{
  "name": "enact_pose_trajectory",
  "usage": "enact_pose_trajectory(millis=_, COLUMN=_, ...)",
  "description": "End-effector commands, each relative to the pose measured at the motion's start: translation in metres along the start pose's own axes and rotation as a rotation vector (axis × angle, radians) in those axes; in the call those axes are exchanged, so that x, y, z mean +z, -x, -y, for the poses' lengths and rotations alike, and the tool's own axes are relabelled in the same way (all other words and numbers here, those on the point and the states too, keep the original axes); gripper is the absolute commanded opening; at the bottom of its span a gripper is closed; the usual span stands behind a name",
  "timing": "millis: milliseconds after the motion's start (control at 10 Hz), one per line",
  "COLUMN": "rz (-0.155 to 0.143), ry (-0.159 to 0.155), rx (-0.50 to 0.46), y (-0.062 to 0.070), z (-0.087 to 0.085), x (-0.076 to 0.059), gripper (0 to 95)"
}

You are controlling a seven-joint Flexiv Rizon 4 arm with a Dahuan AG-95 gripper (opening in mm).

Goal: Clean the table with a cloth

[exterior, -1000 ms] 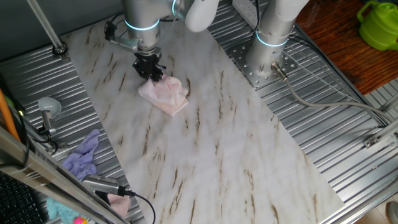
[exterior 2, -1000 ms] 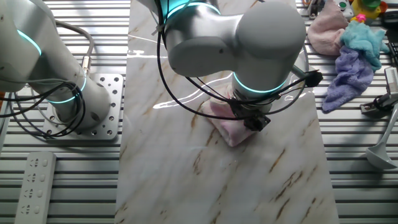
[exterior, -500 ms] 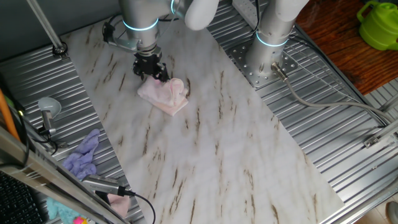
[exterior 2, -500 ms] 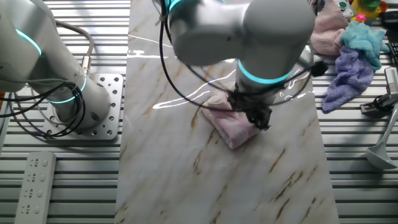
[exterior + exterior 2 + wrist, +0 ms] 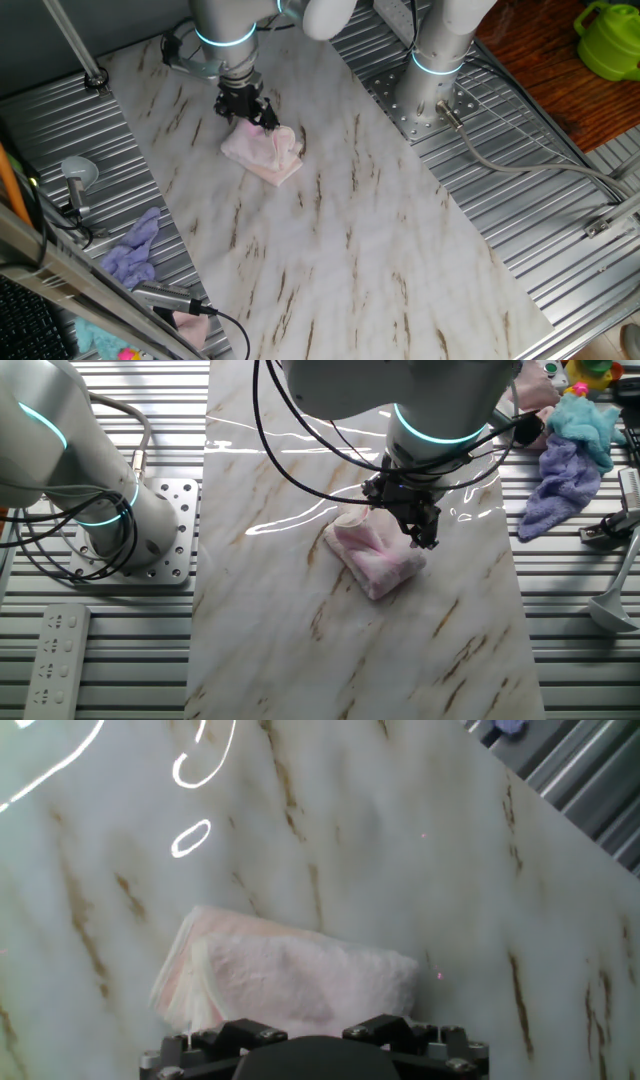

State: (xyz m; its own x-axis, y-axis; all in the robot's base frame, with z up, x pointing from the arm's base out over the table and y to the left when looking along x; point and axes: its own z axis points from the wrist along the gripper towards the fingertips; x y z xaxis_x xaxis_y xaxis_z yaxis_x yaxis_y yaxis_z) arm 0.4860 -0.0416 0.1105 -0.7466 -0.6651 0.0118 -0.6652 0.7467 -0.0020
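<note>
The pale pink cloth lies folded on the white marble-patterned table, toward its far left part. It also shows in the other fixed view and in the hand view. My gripper hangs just above the cloth's far edge and holds nothing. In the other fixed view the gripper is over the cloth's right edge with its jaws apart. The hand view shows only the gripper's black base at the bottom edge, with the cloth right below it.
A second arm's base stands on the ribbed metal beside the table. A lavender rag and a metal tool lie off the table's left side. Teal fabric and a remote lie off the sheet. A green can sits at the far right.
The gripper has let go of the cloth's edge and risen a little, shifting toward the near side. The cloth stays where it lay.
</note>
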Motion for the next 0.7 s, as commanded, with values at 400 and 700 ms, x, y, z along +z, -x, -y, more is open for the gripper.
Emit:
enact_pose_trajectory(millis=400, rz=0.004, ry=0.011, rx=0.073, y=0.0000, z=0.0006, x=0.0005, gripper=0.0)
enact_pose_trajectory(millis=700, rz=0.009, ry=0.015, rx=0.095, y=0.0000, z=0.0006, x=0.0005, gripper=0.0)
